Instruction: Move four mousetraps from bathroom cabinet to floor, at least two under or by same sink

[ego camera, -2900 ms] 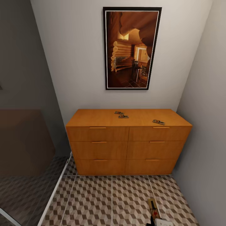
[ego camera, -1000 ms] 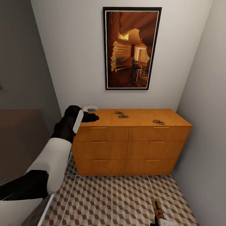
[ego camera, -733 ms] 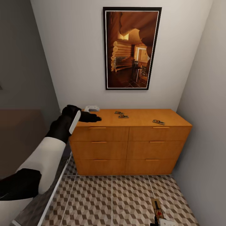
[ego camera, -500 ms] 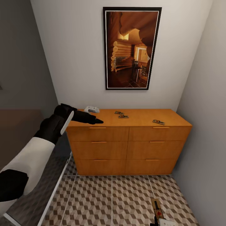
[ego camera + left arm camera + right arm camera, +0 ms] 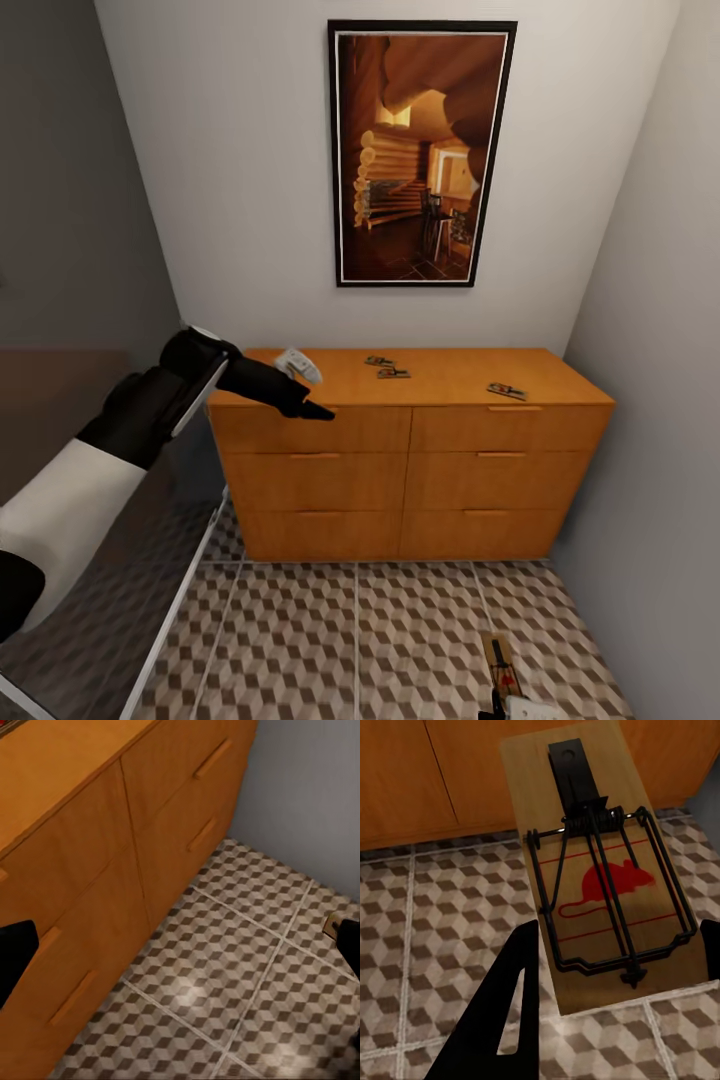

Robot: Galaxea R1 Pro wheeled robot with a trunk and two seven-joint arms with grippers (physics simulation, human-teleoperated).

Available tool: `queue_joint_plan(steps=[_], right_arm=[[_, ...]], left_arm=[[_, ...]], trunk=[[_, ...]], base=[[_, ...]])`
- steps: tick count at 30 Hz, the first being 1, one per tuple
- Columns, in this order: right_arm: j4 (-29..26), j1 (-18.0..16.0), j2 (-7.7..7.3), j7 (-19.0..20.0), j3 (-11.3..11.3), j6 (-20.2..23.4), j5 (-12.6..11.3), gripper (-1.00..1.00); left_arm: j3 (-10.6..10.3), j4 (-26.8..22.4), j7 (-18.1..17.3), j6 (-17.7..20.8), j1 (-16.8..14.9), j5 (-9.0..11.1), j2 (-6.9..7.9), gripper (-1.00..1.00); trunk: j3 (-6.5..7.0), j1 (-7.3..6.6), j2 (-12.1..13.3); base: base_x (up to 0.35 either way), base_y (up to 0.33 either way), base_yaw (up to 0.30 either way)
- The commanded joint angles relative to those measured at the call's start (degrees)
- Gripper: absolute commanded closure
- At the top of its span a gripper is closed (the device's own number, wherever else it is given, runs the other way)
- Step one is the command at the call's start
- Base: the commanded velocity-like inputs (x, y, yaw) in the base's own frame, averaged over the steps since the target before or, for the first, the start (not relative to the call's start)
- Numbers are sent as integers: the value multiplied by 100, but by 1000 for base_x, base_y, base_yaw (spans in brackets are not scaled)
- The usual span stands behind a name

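Bathroom corner, cube-tile bathroom floor (image 5: 300,640) | left gripper (image 5: 305,400) spread, over cabinet (image 5: 410,450) edge, left of mousetraps (image 5: 385,366) | right gripper (image 5: 615,945) pinching one mousetrap (image 5: 600,870) low over tiles

Soft, even light fills my head view, with no hard source visible. The far wall (image 5: 250,200) reads pale and bright; the left side falls into a dim grey-brown murk. The cabinet (image 5: 410,450) top glows warm orange, its fronts slightly darker, and it casts only a faint shadow on the bathroom floor (image 5: 350,640). Straight lines splay toward the picture's edges. My left wrist view shows a pale sheen on the tiles. The renders look slightly soft overall.
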Motion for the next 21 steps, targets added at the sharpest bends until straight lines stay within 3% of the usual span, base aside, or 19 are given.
queue_joint_plan(steps=[1,7,21], right_arm=[[2,-4,2,-39,50,-10,-14,100],[1,-4,1,-39,50,-18,-15,100],[19,-4,-17,-12,50,-13,-14,100]], left_arm=[[-93,-11,-9,38,-7,12,6,-100],[-306,-20,-18,38,-8,11,-4,-100],[-336,-21,-19,38,-8,11,-28,-100]], trunk=[[-6,2,-3],[-6,2,-3],[-6,2,-3]], base=[[256,0,0],[306,0,0],[323,0,0]])
